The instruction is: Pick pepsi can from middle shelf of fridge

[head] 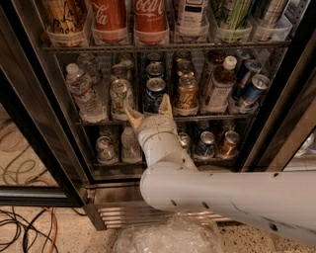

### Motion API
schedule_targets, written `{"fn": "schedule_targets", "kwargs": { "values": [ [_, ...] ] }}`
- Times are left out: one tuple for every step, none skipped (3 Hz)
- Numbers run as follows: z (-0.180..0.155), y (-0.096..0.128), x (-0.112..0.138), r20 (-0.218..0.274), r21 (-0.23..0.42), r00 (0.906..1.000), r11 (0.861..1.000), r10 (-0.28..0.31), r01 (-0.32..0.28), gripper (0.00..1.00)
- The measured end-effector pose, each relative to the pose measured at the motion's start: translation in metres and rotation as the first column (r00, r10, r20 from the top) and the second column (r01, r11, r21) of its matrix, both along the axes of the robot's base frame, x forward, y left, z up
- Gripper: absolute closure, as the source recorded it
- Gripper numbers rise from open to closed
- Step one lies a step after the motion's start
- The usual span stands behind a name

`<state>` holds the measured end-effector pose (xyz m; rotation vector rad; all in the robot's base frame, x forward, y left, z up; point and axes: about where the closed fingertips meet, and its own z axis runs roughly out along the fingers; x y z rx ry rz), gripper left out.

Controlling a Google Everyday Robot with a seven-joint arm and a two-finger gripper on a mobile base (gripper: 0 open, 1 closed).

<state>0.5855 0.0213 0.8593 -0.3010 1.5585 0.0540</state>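
The fridge point(34, 133) stands open in front of me. The pepsi can point(155, 93), dark blue with a silver top, stands at the front of a lane on the middle shelf point(224, 116), left of centre. My gripper point(149, 109) is open, its two tan fingers pointing up at the shelf's front edge. One fingertip point(131, 114) is left of the can's base and the other point(165, 103) is in front of its lower right side. The can's base is hidden by the wrist. Nothing is held.
A green-white can point(121, 96) and water bottles point(81, 91) stand left of the pepsi can. A gold-orange can point(187, 94), a white-capped bottle point(219, 81) and slim blue cans point(253, 85) stand right. Coca-Cola cans and other drinks fill the rack above. Cables point(24, 230) lie at floor left.
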Motion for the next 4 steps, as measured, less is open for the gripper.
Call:
{"fn": "schedule_targets", "kwargs": {
  "values": [
    [0.005,-0.004,0.011,0.049,0.0,0.9983,0.999,-0.033,0.033,0.28],
    [0.006,-0.007,0.022,0.075,0.0,0.9954,0.998,-0.06,0.06,0.29],
    [0.001,-0.011,0.031,0.084,0.007,0.9927,0.996,-0.086,0.086,0.29],
    [-0.006,-0.01,0.046,0.072,-0.002,0.9937,0.996,-0.086,0.086,0.29]
  ]
}}
